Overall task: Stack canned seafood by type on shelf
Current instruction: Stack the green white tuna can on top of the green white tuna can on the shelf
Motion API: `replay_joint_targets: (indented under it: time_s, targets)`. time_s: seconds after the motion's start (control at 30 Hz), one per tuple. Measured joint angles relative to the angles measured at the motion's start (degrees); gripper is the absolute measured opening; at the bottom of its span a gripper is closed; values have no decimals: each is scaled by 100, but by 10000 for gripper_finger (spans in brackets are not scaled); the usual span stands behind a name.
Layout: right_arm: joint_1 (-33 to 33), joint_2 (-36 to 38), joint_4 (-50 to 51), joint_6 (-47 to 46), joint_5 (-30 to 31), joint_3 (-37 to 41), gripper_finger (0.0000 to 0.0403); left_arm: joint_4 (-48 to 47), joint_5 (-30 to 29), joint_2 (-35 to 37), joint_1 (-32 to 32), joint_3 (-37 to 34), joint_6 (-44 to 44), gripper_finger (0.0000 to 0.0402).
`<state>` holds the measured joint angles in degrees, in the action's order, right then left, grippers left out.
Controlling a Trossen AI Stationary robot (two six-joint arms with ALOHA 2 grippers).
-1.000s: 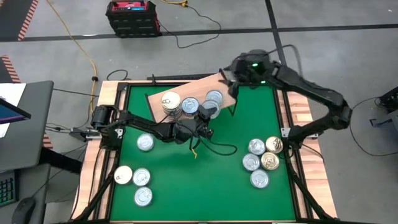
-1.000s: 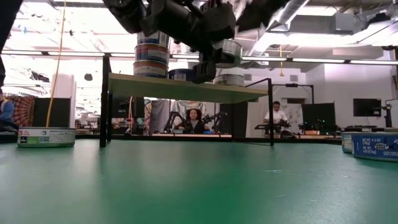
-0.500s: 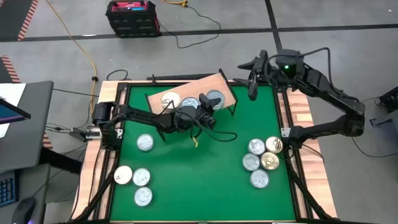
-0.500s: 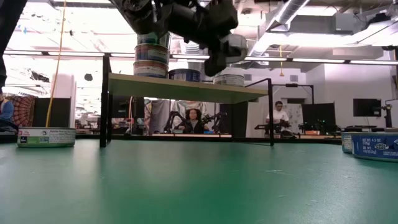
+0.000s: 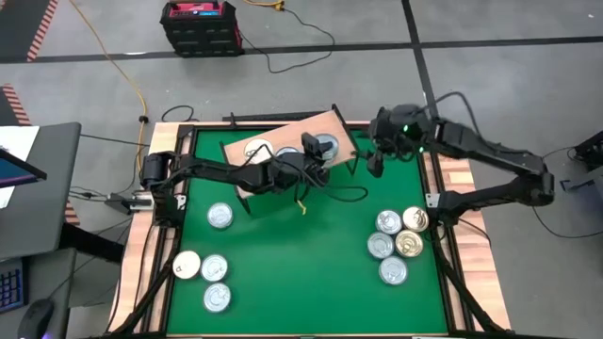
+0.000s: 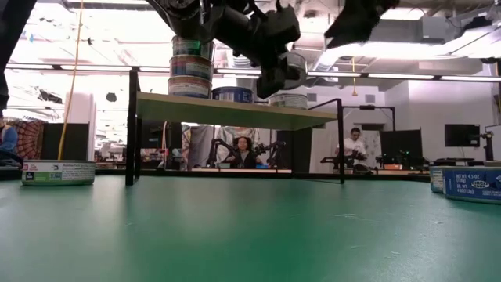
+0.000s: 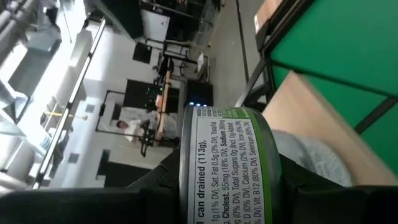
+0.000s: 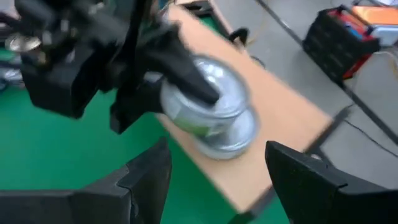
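Observation:
The shelf [image 5: 332,125] is a light-wood board on black legs at the table's far middle. On it stand a cream-topped stack of tins [image 5: 256,151], a single tin [image 6: 232,94] and another tin [image 6: 288,100] at its right end. My left gripper [image 5: 317,158] is shut on a silver tin [image 8: 208,99] with a green-edged label, held just above that right-end tin. My right gripper [image 5: 375,162] hangs open off the shelf's right end, with nothing between its fingers [image 8: 149,174]. My left gripper pinches the tin between its two fingers, one finger [image 8: 186,74] lying across the lid and the other under the bottom. It reaches in level from the table's left-near side. The tin's label wall [image 7: 227,168] faces the wrist. The tin is lifted clear, roughly level.
Loose tins lie on the green table: several at the near left [image 5: 215,268], with one more [image 5: 219,216] nearer the shelf, and several at the right [image 5: 394,240]. Wooden rails edge the table. A cable [image 5: 330,193] trails below the left arm.
My left gripper has carried its tin toward the table's far edge and a little up, rolling slightly, so the tin now sits over the shelf's right-end tin. My right gripper has drawn back from the shelf's far right corner, then come down and toward the near edge.

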<state>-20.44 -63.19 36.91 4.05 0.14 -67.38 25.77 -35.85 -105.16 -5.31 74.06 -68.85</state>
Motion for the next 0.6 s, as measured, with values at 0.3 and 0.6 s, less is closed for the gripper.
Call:
replay_joint_targets:
  time_s: [0.3, 0.6]
  targets:
    - [377, 102, -1996, 73, 0, 1230, 285, -72, 56, 2, 24, -4, 167, 124]
    - [469, -234, -2617, 180, 28, 1443, 285, -135, -240, 4, 148, -9, 257, 147]
